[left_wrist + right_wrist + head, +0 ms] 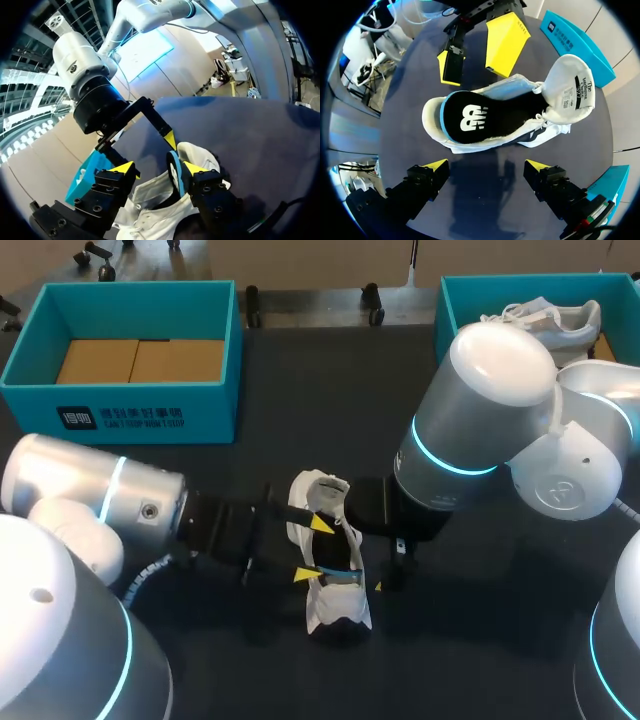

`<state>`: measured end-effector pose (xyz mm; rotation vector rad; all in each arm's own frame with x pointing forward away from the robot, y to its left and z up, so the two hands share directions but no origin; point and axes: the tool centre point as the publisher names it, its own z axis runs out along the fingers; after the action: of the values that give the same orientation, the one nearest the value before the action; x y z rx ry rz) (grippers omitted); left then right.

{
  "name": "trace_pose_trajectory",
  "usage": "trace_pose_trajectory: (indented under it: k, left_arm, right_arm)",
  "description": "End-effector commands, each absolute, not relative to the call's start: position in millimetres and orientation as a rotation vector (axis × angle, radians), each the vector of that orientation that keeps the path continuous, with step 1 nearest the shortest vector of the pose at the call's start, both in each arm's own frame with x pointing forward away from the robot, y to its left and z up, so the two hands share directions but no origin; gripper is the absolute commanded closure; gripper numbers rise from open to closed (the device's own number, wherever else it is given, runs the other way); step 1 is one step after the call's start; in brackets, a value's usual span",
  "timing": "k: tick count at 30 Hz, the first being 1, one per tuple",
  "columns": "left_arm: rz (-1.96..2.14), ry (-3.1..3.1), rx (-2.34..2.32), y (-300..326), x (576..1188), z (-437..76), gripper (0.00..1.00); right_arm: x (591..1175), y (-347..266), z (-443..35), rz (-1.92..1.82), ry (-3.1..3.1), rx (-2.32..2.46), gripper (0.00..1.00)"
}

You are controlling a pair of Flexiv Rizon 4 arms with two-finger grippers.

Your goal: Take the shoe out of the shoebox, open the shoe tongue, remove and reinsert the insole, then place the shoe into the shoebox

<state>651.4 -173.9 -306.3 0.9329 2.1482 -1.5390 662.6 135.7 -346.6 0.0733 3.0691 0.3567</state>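
Note:
A white shoe (335, 590) lies on the dark table between my two arms, its tongue (322, 490) pulled up. A black insole with a blue rim (475, 117) sits in the shoe's opening, and in the left wrist view its edge (174, 175) stands against one finger. My left gripper (312, 549) comes in from the left and hangs over the shoe with its fingers apart, holding nothing I can see. My right gripper (486, 166) stands wide open just beside the shoe, with bare table between its tips. The teal shoebox (120, 350) stands at the back left.
A second teal box (450, 300) at the back right holds another white shoe (545, 320). The back-left box has brown cardboard on its floor. My right arm's big joints crowd the right half of the table.

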Motion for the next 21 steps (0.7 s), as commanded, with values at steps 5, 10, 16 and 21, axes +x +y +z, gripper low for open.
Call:
trace_pose_trajectory:
  k: [5, 10, 16, 21]
  left_arm:
    - [-1.497, 2.219, 1.05, -154, 652, -296, 0.42]
    - [-1.458, 2.267, 1.149, -141, 652, -291, 0.49]
    - [-1.365, 2.374, 1.295, -124, 655, -286, 0.53]
    - [-1.303, 2.451, 1.394, -115, 656, -285, 0.54]
  right_arm:
    - [662, 128, -340, 0.36, 3.061, 0.064, 0.0]
    - [663, 106, -322, 0.374, 3.039, 0.038, 0.0]
    - [665, 63, -305, 0.366, 3.053, 0.043, 0.0]
    - [668, 40, -299, 0.358, 3.121, 0.008, 0.0]
